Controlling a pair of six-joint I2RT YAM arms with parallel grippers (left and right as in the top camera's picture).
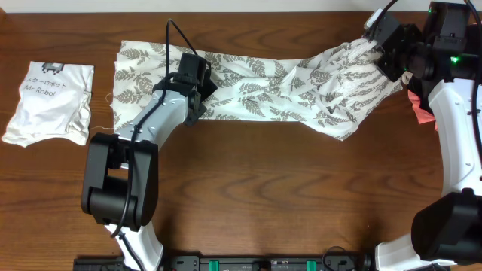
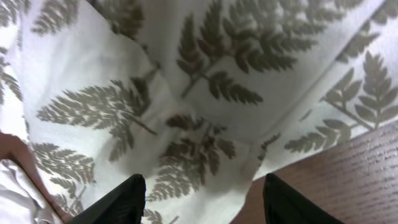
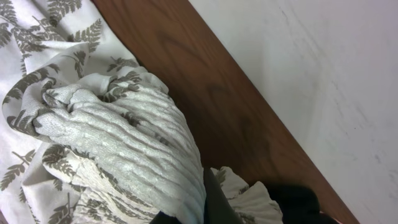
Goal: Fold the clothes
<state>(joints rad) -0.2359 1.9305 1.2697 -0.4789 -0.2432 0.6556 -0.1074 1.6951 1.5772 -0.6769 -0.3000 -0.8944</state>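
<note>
Stretching across the far half of the tabletop [image 1: 263, 188], the fern-print garment [image 1: 263, 90] lies mostly flat at its left end. Toward the right it is rucked into ridges and rises off the wood. The right jaws are closed on the garment's gathered, ribbed end [image 3: 124, 143] near the far right corner, holding it bunched and lifted. The left jaws hover over the left-centre of the cloth near its front edge, standing apart with nothing gripped. The wrist view shows their black fingers [image 2: 121, 202] just above a folded-over flap, with the hem beside bare wood.

The fabric looks thin, light and limp. It will likely drape, wrinkle and slide over itself, and a pull at one end should drag the whole length. A sound hold would be a pinch on the hem or a corner, catching only the layers wanted. A printed white shirt [image 1: 49, 102] lies well apart at the left.
</note>
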